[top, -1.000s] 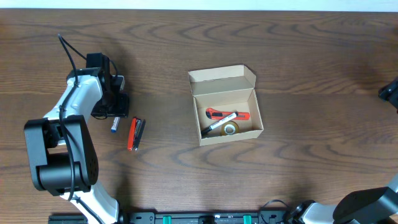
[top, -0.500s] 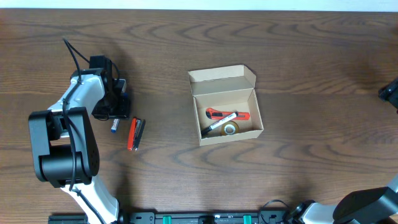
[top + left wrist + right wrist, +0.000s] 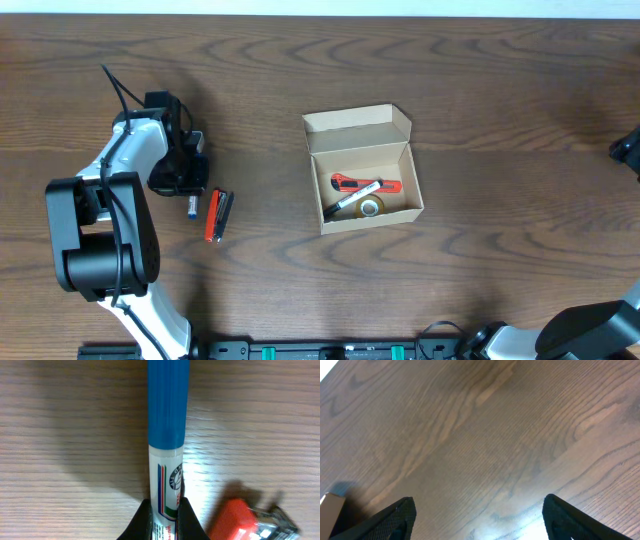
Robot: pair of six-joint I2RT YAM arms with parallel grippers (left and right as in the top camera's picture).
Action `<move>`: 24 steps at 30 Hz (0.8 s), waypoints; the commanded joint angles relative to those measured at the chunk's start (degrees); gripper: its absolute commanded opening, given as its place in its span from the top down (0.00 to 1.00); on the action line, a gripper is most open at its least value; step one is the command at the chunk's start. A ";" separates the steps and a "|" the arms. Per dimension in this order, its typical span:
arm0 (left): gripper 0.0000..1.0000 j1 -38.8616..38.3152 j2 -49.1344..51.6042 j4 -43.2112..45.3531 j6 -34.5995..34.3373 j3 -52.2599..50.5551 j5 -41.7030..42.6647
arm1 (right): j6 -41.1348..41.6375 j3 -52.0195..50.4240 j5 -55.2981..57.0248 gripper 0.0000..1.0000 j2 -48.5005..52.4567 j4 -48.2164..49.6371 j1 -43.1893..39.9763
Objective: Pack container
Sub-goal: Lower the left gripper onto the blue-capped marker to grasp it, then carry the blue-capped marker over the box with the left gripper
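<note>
Two arms: left gripper [image 3: 165,517] pinching blue-capped pen [image 3: 167,420] at white barrel, likely readying lift toward container [image 3: 357,121], sitting lid-open mid-table, well apart; right gripper [image 3: 480,522] hanging wide, far right.

Dark brown wood-grain counter [image 3: 500,250] fills basically everything. There's a pale strip [image 3: 320,6] along its far edge and soft glare spots.

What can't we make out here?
Marker: left wrist, lower end cut by bottom edge, label unreadable; overhead, left gripper hides all but its blue tip and a bit of white barrel.
Orange tool: left wrist, cut by bottom edge.
Right arm: overhead, cut by right edge.
Container contents: overhead, too small for detail.
</note>
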 commanded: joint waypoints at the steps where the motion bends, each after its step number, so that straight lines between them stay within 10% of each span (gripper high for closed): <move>1: 0.94 0.00 -3.91 -0.96 -0.33 2.75 6.23 | -1.33 -0.33 -0.02 0.20 -1.20 0.17 0.46; 24: 0.94 -39.32 -20.52 -13.18 39.15 21.11 5.18 | -2.32 -0.33 0.17 0.20 -1.20 1.55 0.46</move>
